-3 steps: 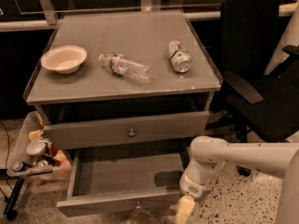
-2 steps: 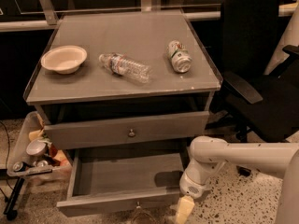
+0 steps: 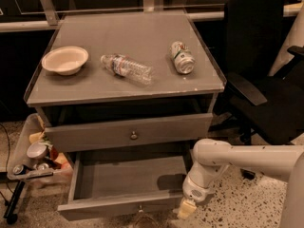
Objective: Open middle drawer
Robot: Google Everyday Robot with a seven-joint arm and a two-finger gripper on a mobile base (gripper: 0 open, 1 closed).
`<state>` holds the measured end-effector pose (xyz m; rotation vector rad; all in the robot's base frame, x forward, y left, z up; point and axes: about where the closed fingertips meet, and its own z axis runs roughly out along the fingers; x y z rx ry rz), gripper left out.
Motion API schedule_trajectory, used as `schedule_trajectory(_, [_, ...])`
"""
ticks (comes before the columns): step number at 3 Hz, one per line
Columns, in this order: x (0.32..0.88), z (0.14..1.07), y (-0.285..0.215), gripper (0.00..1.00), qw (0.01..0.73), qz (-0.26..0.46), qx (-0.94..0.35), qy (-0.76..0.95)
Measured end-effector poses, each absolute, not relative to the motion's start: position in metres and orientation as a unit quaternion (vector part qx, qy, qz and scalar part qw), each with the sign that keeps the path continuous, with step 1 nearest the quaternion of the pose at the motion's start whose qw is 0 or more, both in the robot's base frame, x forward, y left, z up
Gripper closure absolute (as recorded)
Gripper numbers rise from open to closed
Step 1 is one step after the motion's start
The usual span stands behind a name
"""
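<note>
We see the grey cabinet (image 3: 137,32) with its middle drawer (image 3: 118,180) pulled well out of the cabinet's front. The drawer's low front and its small knob (image 3: 140,207) are nearest us. Above it, the taller drawer front (image 3: 95,137) sits close to the cabinet's body. The white arm (image 3: 256,158) comes in roughly level from the cabinet's right, bends at a rounded joint near the cabinet's right front corner, and drops steeply. The gripper (image 3: 186,208) points down toward the floor, just beside the open drawer's right front corner. It is partly open, but we cannot tell whether it touches the drawer. On the cabinet's top rest a bowl (image 3: 65,60), a bottle (image 3: 127,68) lying on its side and a can (image 3: 182,57).
</note>
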<state>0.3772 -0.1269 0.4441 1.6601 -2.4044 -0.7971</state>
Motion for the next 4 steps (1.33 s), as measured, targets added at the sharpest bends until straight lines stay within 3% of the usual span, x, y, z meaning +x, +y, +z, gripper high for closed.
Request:
schedule_trajectory(1, [0.3772,0.4441,-0.1269,0.83,0.056,-0.263,0.547,-0.793])
schedule_trajectory(2, [0.3772,0.4441,-0.1269,1.0,0.056,-0.263,0.547,-0.793])
schedule_trajectory(4, [0.3804,0.4461,-0.1265,1.0,0.057,-0.263,0.547,-0.793])
